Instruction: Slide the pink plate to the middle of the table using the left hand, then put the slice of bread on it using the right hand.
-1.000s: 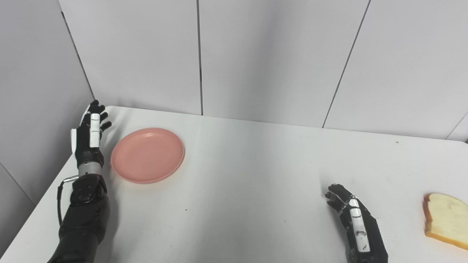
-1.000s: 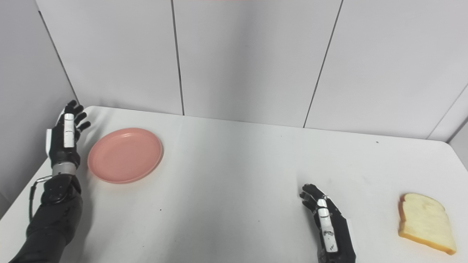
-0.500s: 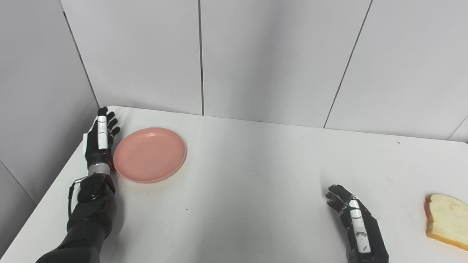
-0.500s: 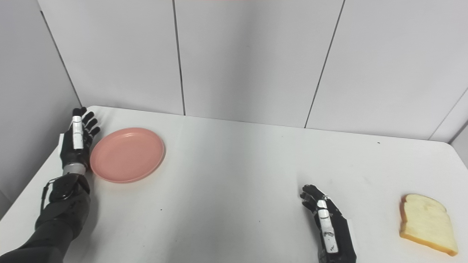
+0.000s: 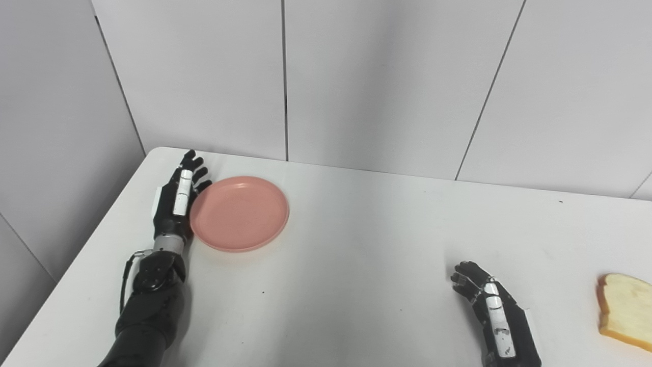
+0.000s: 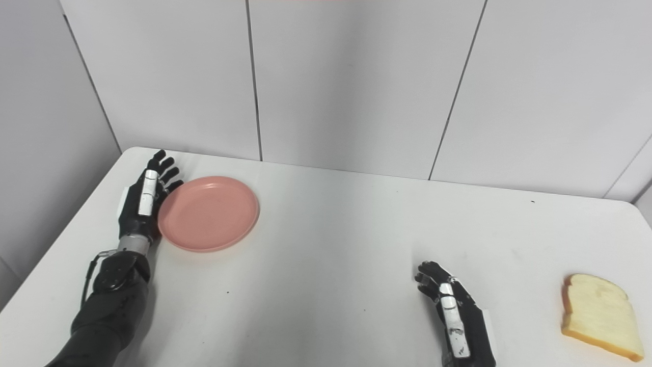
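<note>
A round pink plate (image 5: pixel 239 214) lies on the white table (image 5: pixel 367 244) toward its far left. My left hand (image 5: pixel 175 204) is open and stands on edge, palm against the plate's left rim, fingers pointing to the back wall. A slice of bread (image 6: pixel 598 316) with a tan crust lies flat near the right front edge. My right hand (image 6: pixel 451 306) rests low at the front right, to the left of the bread and apart from it, fingers loosely bent, holding nothing.
Grey panelled walls close the table at the back and on the left. The table's rounded back left corner (image 5: pixel 153 150) is just behind my left hand. Bare tabletop stretches between the plate and my right hand.
My left hand has swung right onto the plate's left rim and pushed the plate to the right. The view has shifted slightly. The right hand and the bread have stayed in place.
</note>
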`<state>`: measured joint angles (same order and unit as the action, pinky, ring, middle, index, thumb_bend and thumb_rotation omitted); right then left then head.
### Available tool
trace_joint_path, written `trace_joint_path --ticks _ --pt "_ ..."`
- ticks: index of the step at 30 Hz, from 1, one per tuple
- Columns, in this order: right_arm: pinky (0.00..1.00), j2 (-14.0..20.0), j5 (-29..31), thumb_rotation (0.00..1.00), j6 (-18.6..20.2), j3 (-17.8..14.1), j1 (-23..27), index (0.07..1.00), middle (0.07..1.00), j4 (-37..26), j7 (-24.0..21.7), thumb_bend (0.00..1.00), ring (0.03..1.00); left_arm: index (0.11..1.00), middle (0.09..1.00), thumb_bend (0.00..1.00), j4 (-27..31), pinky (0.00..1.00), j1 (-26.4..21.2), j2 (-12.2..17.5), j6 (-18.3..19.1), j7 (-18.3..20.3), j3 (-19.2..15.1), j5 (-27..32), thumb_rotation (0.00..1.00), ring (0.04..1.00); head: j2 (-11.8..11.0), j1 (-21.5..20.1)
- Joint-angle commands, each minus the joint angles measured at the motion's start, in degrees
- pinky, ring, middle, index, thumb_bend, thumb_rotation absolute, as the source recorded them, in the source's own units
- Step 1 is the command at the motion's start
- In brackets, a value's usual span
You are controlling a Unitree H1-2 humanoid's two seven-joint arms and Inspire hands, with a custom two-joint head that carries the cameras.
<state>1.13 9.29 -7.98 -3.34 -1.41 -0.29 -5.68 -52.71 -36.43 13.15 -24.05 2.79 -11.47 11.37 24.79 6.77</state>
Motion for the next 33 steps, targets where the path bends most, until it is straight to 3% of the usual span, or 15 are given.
trace_joint_path --ticks 1,4,8,10,12,18,24,27,31,33 --pt "0.82 -1.3 0.4 0.81 0.7 0.7 -2.6 0.712 0.775 1.7 0.2 0.71 0.780 0.865 0.889 0.83 2.4 0.75 -0.1 -0.5 -0.7 -0.5 0.9 -1.4 0.85 0.862 -0.1 -0.3" --pt "0.82 -1.3 0.2 0.82 0.6 0.8 -2.7 0.714 0.776 1.6 0.3 0.70 0.779 0.868 0.886 0.87 3.2 0.75 0.6 -1.3 -1.7 -0.8 1.9 -2.7 0.85 0.864 0.0 -0.5" --pt "0.81 -1.3 0.6 0.84 0.0 0.9 -2.9 0.710 0.776 1.7 -0.1 0.78 0.770 0.865 0.872 0.89 3.7 0.75 1.4 -3.3 -2.4 -1.9 2.7 -4.3 0.84 0.856 0.0 -0.5" --pt "0.82 -1.4 0.9 0.86 -0.2 1.0 -3.1 0.719 0.781 1.5 -0.4 0.78 0.776 0.867 0.862 0.84 5.3 0.67 2.3 -4.4 -2.3 -3.7 3.8 -6.5 0.88 0.827 0.1 -0.7" --pt "0.81 -1.7 1.0 0.86 0.1 1.2 -3.2 0.712 0.776 0.9 -0.3 0.78 0.772 0.868 0.857 0.80 6.7 0.69 2.9 -5.8 -2.2 -4.9 4.7 -7.8 0.88 0.820 -0.6 -1.0" --pt "0.79 -2.2 0.5 0.86 -0.6 1.5 -3.2 0.700 0.767 1.7 -0.2 0.81 0.755 0.881 0.868 0.71 4.6 0.73 1.9 -8.4 -2.6 -4.1 6.2 -8.1 0.86 0.829 -1.7 -2.4" --pt "0.79 -2.8 -0.1 0.85 -1.0 2.1 -3.4 0.699 0.765 1.6 0.0 0.84 0.755 0.879 0.865 0.75 0.2 0.73 0.0 -10.9 -2.7 -3.2 7.5 -7.6 0.82 0.838 -1.9 -4.6" --pt "0.78 -3.5 -1.2 0.86 -1.5 2.6 -3.4 0.700 0.764 1.7 0.6 0.83 0.752 0.871 0.856 0.76 -0.6 0.71 0.5 -13.0 -2.7 -2.3 8.3 -7.5 0.83 0.828 -1.5 -7.1" --pt "0.75 -4.7 -3.3 0.85 -1.5 3.5 -3.3 0.694 0.760 1.6 2.0 0.82 0.743 0.879 0.858 0.68 -0.6 0.71 1.1 -14.6 -2.7 -0.6 9.2 -7.6 0.82 0.822 -1.0 -10.8" --pt "0.76 -5.3 -4.1 0.85 -1.7 3.9 -3.3 0.711 0.773 1.6 2.7 0.80 0.760 0.882 0.866 0.71 -0.3 0.71 1.4 -14.8 -2.7 0.0 9.6 -7.8 0.84 0.828 -0.8 -12.0"
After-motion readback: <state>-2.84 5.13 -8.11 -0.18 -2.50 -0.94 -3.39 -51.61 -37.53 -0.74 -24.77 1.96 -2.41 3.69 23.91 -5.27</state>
